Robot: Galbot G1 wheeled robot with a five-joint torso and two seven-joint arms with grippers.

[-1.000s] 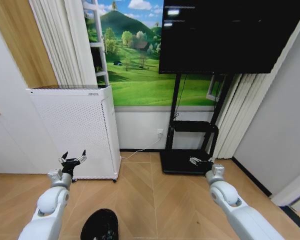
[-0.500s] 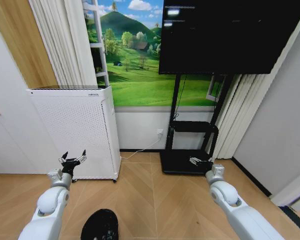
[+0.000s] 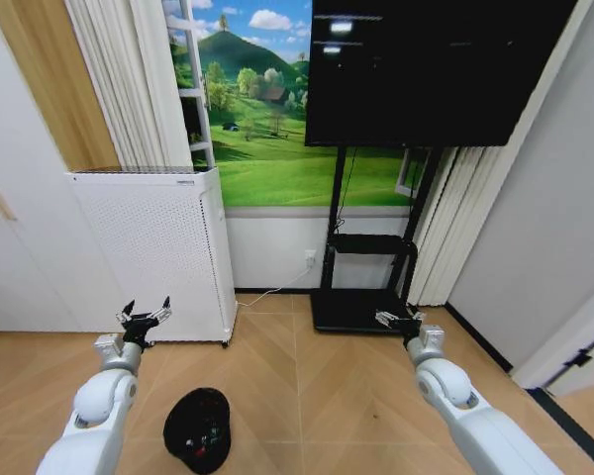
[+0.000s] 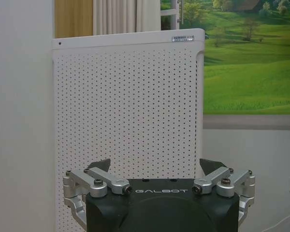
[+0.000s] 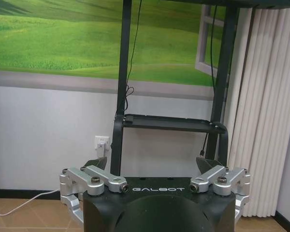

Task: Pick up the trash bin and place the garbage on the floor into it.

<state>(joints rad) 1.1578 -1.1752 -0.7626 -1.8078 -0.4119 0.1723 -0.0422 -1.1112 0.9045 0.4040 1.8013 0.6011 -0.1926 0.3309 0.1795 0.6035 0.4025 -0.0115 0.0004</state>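
Note:
The trash bin (image 3: 198, 429), small, black and bag-lined, stands on the wooden floor at the bottom of the head view, just right of my left arm. My left gripper (image 3: 146, 315) is held up above and behind it, open and holding nothing. In the left wrist view, the left gripper (image 4: 156, 166) faces the white perforated appliance. My right gripper (image 3: 396, 319) is raised on the right, also open and holding nothing. In the right wrist view, the right gripper (image 5: 150, 166) faces the black stand. The garbage is out of view.
A white perforated appliance (image 3: 153, 252) stands against the wall at the left. A black TV stand (image 3: 366, 287) with a large screen (image 3: 436, 69) is at the right, beside pale curtains (image 3: 455, 228). Wooden floor (image 3: 317, 396) lies open between the arms.
The whole head view has shifted, so the camera moved. The bin now shows fully and a little higher in the picture. Both arms keep the same raised pose.

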